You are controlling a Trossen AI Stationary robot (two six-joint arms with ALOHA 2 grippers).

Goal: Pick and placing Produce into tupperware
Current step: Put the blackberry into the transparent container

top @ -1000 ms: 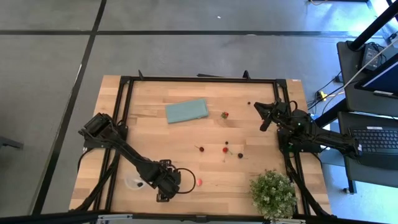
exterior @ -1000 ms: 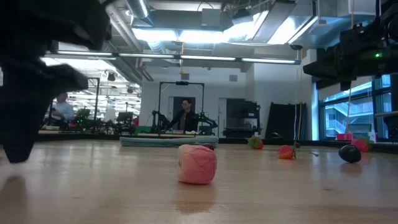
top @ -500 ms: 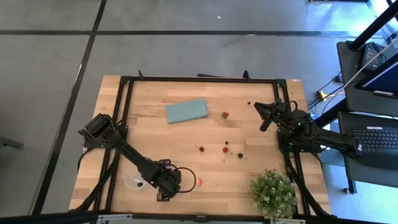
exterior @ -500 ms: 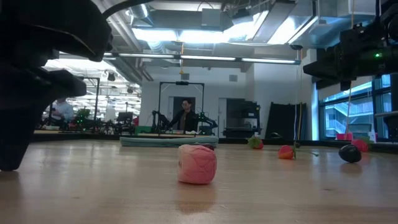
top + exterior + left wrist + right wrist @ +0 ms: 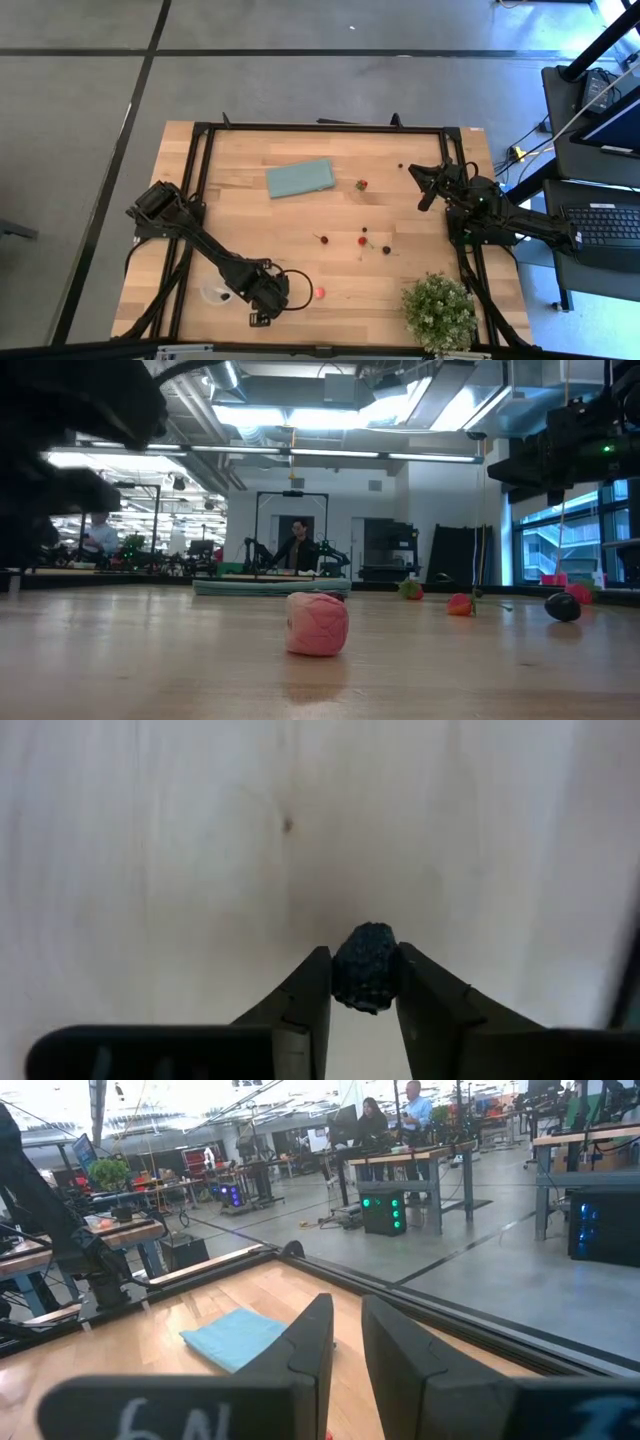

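A dark berry is pinched in the left hand low over the desk. It should be carried level to the cup just beside, then released low.

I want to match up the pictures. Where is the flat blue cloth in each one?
High view: the blue cloth lies toward the table's far edge, left of the middle.
Low view: a thin teal strip far across the table.
Left wrist view: not in it.
Right wrist view: flat on the wood ahead.
Shared landmark: the wooden table, seen in all four.
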